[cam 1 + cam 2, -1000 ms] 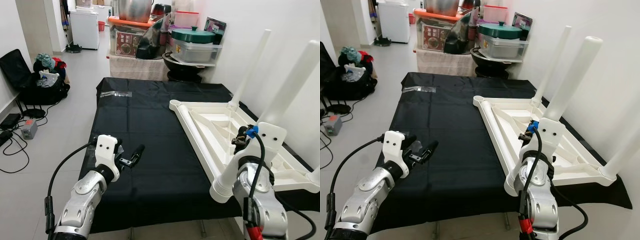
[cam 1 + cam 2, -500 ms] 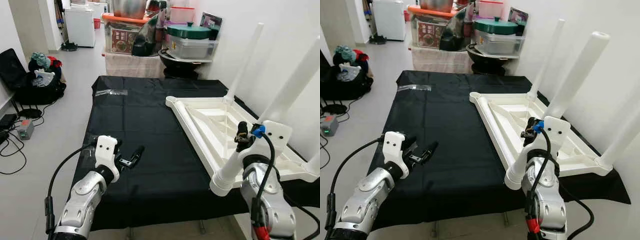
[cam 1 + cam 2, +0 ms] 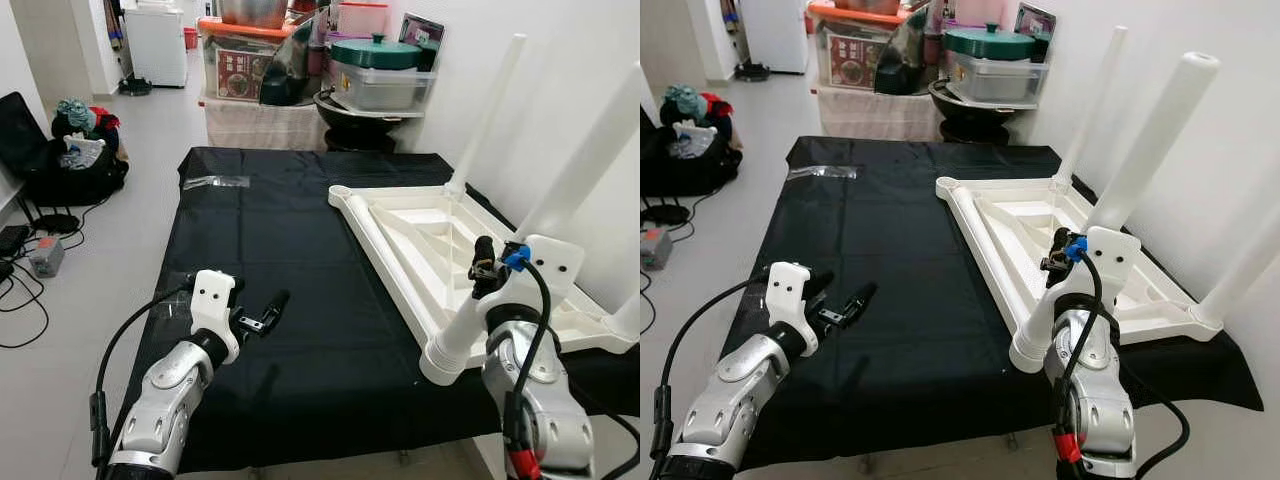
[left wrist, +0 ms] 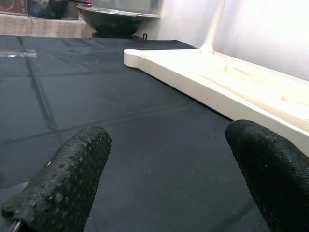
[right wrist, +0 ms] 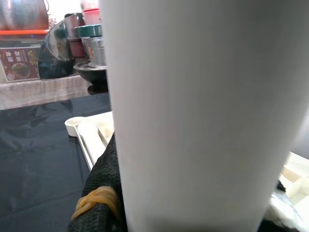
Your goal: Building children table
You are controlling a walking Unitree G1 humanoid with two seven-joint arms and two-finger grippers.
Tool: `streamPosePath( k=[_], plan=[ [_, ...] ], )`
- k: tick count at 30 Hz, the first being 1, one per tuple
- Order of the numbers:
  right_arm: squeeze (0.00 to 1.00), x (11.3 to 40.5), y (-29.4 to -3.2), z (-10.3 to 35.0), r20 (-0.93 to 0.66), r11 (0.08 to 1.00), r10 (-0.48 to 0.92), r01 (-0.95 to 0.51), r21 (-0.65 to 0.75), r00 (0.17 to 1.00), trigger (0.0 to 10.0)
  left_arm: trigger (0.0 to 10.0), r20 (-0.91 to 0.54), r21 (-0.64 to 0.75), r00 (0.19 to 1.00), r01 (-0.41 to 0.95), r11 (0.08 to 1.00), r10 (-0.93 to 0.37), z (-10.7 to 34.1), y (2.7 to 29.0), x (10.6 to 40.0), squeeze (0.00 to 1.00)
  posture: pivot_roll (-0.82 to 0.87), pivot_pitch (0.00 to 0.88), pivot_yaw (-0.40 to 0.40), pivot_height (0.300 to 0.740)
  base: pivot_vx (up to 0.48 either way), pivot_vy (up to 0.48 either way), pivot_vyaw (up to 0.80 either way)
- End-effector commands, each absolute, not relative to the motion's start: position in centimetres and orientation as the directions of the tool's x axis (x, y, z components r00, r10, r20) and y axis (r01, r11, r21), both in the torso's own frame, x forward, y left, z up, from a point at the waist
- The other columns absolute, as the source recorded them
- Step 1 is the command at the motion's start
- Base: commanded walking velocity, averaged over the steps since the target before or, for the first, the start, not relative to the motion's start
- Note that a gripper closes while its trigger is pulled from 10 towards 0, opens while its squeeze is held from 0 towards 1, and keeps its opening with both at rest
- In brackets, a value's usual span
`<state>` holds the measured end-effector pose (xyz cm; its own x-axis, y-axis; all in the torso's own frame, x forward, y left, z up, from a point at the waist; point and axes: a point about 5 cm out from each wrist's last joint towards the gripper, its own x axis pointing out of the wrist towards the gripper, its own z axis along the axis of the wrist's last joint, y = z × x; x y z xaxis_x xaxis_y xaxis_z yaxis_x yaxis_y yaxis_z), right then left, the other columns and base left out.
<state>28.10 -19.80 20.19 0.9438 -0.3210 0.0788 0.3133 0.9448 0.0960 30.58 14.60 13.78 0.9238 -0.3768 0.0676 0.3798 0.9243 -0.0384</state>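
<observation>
You are gripping the loose leg [image 3: 1040, 325] in the right end effector [image 3: 1058, 262], left end effector [image 3: 262, 312] gaping empty, next seating it into the upturned tabletop's [image 3: 1015, 225] near corner socket.

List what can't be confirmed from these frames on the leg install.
- Right gripper: fingertips hidden behind the white leg in the eye views; the leg blocks the right wrist view.
- Leg-to-tabletop joint at the near corner: in view, but whether the leg is fully seated can't be told.
- Far-right leg: cut off by the frame edge.
</observation>
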Motion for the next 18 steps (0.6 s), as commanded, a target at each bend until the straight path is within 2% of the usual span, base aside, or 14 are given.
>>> streamPosePath(
  k=[1,8,9,10,11,12,13,14,15,18],
  plan=[
    [0.00,28.09,-20.41,16.21,-0.123,0.938,-0.339,0.345,0.032,0.933,10.0,10.0,0.061,-0.028,0.921,0.387,0.922,-0.385,13.67,14.51,30.74,0.00,0.03,0.000,-0.080,0.740,0.000,0.000,0.00],
    [0.00,28.16,-20.17,16.10,-0.129,0.944,-0.322,0.328,0.029,0.938,10.0,10.0,0.061,-0.028,0.921,0.388,0.921,-0.385,13.63,14.45,30.72,0.00,0.03,0.000,-0.080,0.740,0.000,0.000,0.00],
    [0.23,28.16,-20.12,16.09,-0.129,0.945,-0.318,0.324,0.030,0.939,10.0,10.0,0.060,-0.028,0.921,0.387,0.921,-0.385,13.62,14.45,30.71,0.00,0.03,0.000,-0.080,0.740,0.000,0.000,0.00],
    [0.41,28.15,-20.09,16.09,-0.129,0.946,-0.316,0.322,0.030,0.940,10.0,10.0,0.060,-0.029,0.921,0.388,0.921,-0.385,13.61,14.45,30.71,0.00,0.03,0.000,-0.080,0.740,0.000,0.000,0.00],
    [0.42,28.15,-20.09,16.10,-0.128,0.947,-0.315,0.321,0.029,0.940,10.0,10.0,0.060,-0.029,0.921,0.388,0.921,-0.386,13.61,14.45,30.71,0.00,0.03,0.000,-0.080,0.740,0.000,0.000,0.00],
    [0.42,28.15,-20.09,16.10,-0.128,0.947,-0.315,0.321,0.029,0.940,10.0,10.0,0.060,-0.029,0.921,0.388,0.921,-0.386,13.61,14.45,30.71,0.00,0.03,0.000,-0.080,0.740,0.000,0.000,0.00],
    [0.35,28.15,-20.08,16.13,-0.129,0.948,-0.313,0.318,0.020,0.941,10.0,10.0,0.060,-0.030,0.920,0.389,0.921,-0.387,13.61,14.45,30.69,0.00,0.03,0.000,-0.080,0.740,0.000,0.000,0.00],
    [0.35,28.15,-20.08,16.13,-0.129,0.948,-0.313,0.318,0.020,0.941,10.0,10.0,0.060,-0.030,0.920,0.389,0.921,-0.387,13.61,14.45,30.69,0.00,0.03,0.000,-0.080,0.740,0.000,0.000,0.00],
    [0.00,28.18,-20.01,16.18,-0.130,0.950,-0.306,0.311,0.019,0.943,10.0,10.0,0.060,-0.030,0.920,0.389,0.921,-0.387,13.61,14.46,30.69,0.00,0.03,0.000,-0.080,0.740,0.000,0.000,0.00],
    [0.00,28.28,-19.89,16.33,-0.125,0.956,-0.290,0.294,0.014,0.949,10.0,10.0,0.060,-0.030,0.920,0.389,0.921,-0.387,13.61,14.47,30.70,0.00,0.03,0.000,-0.080,0.740,0.000,0.000,0.00]
  ],
)
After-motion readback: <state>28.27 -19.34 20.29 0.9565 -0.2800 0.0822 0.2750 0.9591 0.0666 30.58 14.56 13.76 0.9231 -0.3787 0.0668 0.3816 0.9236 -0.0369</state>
